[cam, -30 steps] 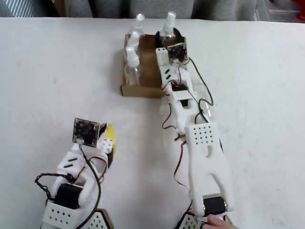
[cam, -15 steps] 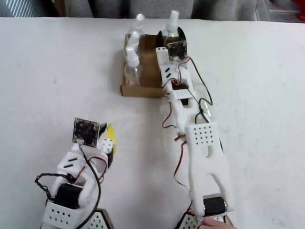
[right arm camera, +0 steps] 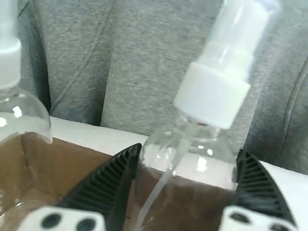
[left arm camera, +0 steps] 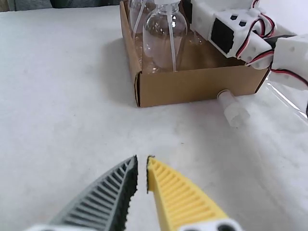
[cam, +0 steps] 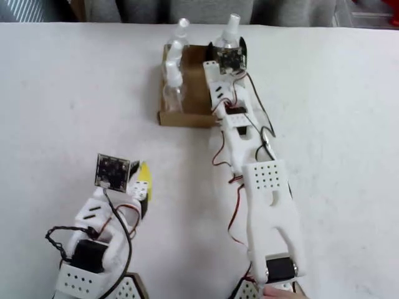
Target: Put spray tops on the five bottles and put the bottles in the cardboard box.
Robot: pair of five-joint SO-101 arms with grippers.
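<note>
The cardboard box stands at the far middle of the table. Three clear bottles with white spray tops stand along one side of it; the nearest one rises behind the box wall. My right gripper is at the box's far corner, shut on a fourth bottle. That bottle carries a spray top and leans between the black fingers of the gripper. Near the table's front, my left gripper is shut on nothing, its grey and yellow fingers together.
A clear bottle without a spray top lies on the table beside the box, under the right arm. The right arm stretches along the box's side. White table lies open to the left of the box.
My right gripper has carried its bottle a little farther away and slightly right, toward the box's far corner. The left arm has not moved.
</note>
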